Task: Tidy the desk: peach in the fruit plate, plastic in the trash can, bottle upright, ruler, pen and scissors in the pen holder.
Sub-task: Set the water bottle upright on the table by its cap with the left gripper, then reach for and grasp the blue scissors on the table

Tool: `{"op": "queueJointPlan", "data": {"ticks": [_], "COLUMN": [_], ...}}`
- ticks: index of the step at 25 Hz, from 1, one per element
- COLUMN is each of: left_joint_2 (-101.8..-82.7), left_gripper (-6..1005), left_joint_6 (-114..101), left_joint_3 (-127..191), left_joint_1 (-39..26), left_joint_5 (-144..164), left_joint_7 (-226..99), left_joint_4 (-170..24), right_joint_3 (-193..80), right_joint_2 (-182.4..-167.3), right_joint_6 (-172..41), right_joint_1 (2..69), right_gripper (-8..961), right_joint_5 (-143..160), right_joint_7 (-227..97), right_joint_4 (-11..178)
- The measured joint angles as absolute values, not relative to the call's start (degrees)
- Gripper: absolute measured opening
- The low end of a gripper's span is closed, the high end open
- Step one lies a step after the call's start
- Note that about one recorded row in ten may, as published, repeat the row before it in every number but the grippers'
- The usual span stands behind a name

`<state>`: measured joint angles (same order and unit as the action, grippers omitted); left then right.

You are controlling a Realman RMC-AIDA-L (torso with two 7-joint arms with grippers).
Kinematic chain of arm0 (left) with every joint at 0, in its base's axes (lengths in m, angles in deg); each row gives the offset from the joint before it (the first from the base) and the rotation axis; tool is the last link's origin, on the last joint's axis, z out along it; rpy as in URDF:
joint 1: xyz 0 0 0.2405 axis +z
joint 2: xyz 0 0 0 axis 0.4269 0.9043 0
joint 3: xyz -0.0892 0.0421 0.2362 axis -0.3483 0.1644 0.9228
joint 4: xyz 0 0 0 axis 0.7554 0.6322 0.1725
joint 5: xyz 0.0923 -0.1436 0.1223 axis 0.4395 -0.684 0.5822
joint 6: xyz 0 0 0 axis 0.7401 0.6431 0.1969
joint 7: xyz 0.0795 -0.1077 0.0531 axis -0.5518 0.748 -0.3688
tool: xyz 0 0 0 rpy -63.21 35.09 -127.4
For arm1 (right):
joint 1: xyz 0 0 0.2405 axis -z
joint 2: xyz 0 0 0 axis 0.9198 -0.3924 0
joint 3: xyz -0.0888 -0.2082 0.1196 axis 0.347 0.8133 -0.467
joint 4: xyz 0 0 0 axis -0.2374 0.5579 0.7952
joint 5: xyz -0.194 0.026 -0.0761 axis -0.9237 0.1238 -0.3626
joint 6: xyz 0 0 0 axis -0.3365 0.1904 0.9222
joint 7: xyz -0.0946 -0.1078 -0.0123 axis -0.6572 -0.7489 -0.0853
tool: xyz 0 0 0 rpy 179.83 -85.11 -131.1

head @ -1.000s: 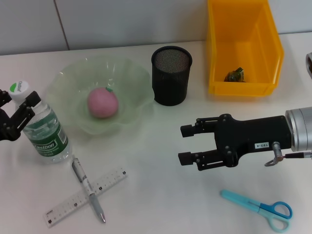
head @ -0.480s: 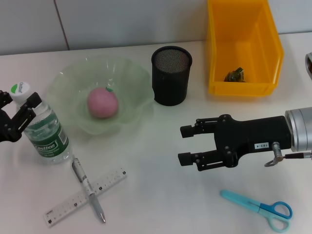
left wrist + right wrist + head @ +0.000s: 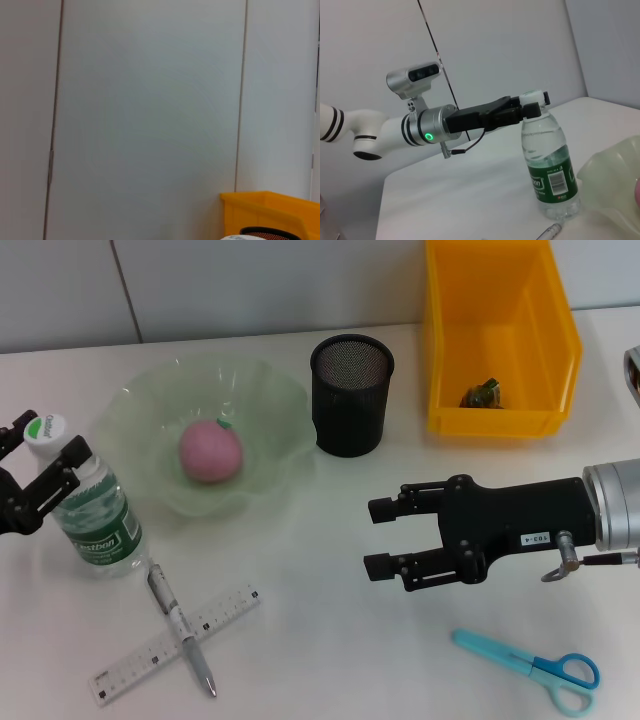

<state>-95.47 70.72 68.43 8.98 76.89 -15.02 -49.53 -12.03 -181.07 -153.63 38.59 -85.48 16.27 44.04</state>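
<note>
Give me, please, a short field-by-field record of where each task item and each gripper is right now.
peach: in the fruit plate
bottle: upright on the desk
left gripper: open, fingers either side of the bottle neck
right gripper: open, above the desk
pen: lying across the ruler
scissors: on the desk
pen holder: nothing visible inside
trash can: holds a small crumpled scrap

- Pale grey panelled wall (image 3: 250, 285) stands beyond the pincer, past the tabletop's far edge.
- Thin dark vertical seams (image 3: 241, 95) divide the panels.
- Lighting is soft and even.
</note>
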Motion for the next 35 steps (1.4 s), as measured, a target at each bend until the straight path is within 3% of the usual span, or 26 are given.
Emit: {"op": "queueJointPlan", "data": {"ticks": [6, 9, 26, 35], "left_joint_2": [-95.47, -95.47, -95.37, -93.68], "left_gripper": [614, 810, 834, 833], "left_joint_6": [71.4, 72.4, 85.1, 96.9], "left_joint_3": [68.4, 68.5, 67.3, 69.2], "left_joint_1": [9.3, 9.6, 13.8, 14.0], "left_joint_5": [76.9, 76.9, 76.5, 77.0], "left_joint_7": [-14.5, -14.4, -4.9, 7.7], "left_joint_4": [-49.5, -49.5, -43.8, -37.9], "right_joint_3": [-12.0, -12.0, -12.5, -12.6], "right_joint_2": [-181.07, -181.07, -181.07, -181.07], "right_joint_6": [-153.6, -153.6, -153.5, -153.1], "right_joint_1": [38.6, 38.6, 38.8, 38.6], "right_gripper": [753, 753, 753, 752], "right_joint_5": [-85.5, -85.5, -85.5, -85.5], "right_joint_7": [16.3, 16.3, 16.5, 17.0], "right_joint_4": [44.0, 44.0, 44.4, 44.7]}}
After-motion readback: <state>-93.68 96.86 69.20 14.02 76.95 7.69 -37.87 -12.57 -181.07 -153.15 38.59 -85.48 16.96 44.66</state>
